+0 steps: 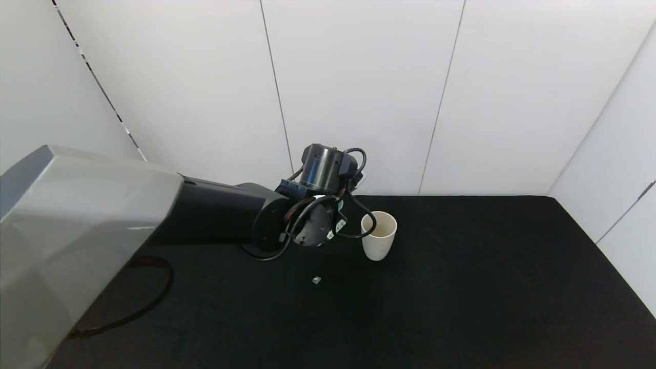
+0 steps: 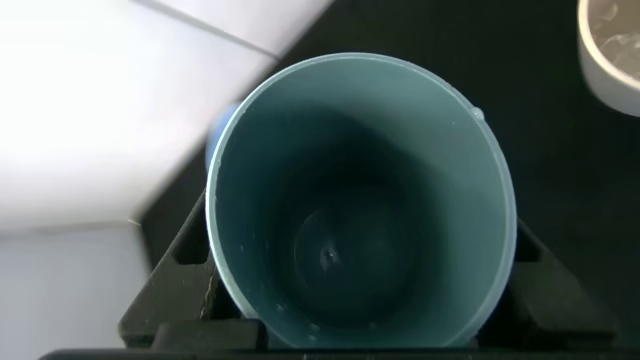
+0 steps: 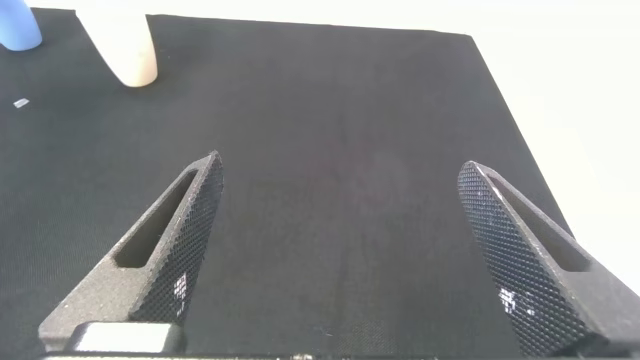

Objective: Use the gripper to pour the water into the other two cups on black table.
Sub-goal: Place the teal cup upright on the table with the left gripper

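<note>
My left gripper (image 2: 360, 290) is shut on a teal-green tumbler (image 2: 360, 200), one finger (image 2: 180, 280) on each side of it. I look straight into its mouth; a few drops cling to the inside. In the head view the left arm's black cable-wrapped end (image 1: 312, 220) hides this tumbler. The cream-beige cup (image 1: 379, 236) stands upright on the black table (image 1: 487, 287) just to the right of that arm end; its rim shows in the left wrist view (image 2: 612, 50). A sliver of the light blue cup (image 2: 220, 125) shows behind the teal tumbler. My right gripper (image 3: 340, 250) is open and empty above bare table.
White wall panels (image 1: 359, 92) border the table at the back and sides. A small pale scrap (image 1: 316, 280) lies on the table in front of the left arm. The right wrist view shows the light blue cup (image 3: 15, 25) and the cream cup (image 3: 125, 45) far off.
</note>
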`<state>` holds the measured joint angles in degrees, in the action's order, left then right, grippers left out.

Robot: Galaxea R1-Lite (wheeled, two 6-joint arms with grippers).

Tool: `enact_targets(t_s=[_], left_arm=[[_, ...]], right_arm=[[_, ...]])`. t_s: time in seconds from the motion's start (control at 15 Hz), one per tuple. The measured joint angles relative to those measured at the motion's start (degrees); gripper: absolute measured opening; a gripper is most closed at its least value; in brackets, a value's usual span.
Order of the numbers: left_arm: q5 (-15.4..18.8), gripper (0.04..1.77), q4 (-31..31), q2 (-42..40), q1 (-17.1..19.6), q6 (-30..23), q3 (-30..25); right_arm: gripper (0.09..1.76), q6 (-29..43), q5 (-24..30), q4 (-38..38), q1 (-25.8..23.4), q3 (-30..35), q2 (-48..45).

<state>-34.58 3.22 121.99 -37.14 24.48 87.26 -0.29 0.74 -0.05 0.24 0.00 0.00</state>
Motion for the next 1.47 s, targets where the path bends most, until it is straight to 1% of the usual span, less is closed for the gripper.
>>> enact_targets(t_s=[0.13, 0.27, 0.4, 0.6, 0.8, 0.87, 1.0, 1.2, 1.47], left_arm=[[2.6, 1.19, 0.6, -3.1, 0.1, -8.2, -5.9], [4.0, 1.19, 3.4, -6.2, -0.3, -16.5, -12.5], [4.4, 1.19, 9.6, -8.9, -1.5, -22.1, -19.8], [4.5, 1.19, 22.2, -11.6, -3.6, -27.2, -31.9], [4.3, 1.19, 37.1, -12.7, -5.3, -29.3, -43.0], [4.2, 1.19, 41.1, -12.7, -5.7, -29.8, -46.1], [4.1, 1.19, 45.8, -12.0, -6.2, -31.1, -50.7], [4.1, 1.19, 51.3, -9.9, -6.9, -33.2, -54.6], [4.2, 1.19, 58.2, -7.0, -7.4, -33.5, -57.6]], right_arm=[[1.71, 0.0, 0.0, 0.0, 0.0, 0.0, 0.0], [1.71, 0.0, 0.0, 0.0, 0.0, 0.0, 0.0], [1.71, 0.0, 0.0, 0.0, 0.0, 0.0, 0.0], [1.71, 0.0, 0.0, 0.0, 0.0, 0.0, 0.0], [1.71, 0.0, 0.0, 0.0, 0.0, 0.0, 0.0], [1.71, 0.0, 0.0, 0.0, 0.0, 0.0, 0.0], [1.71, 0.0, 0.0, 0.0, 0.0, 0.0, 0.0], [1.71, 0.0, 0.0, 0.0, 0.0, 0.0, 0.0], [1.71, 0.0, 0.0, 0.0, 0.0, 0.0, 0.0]])
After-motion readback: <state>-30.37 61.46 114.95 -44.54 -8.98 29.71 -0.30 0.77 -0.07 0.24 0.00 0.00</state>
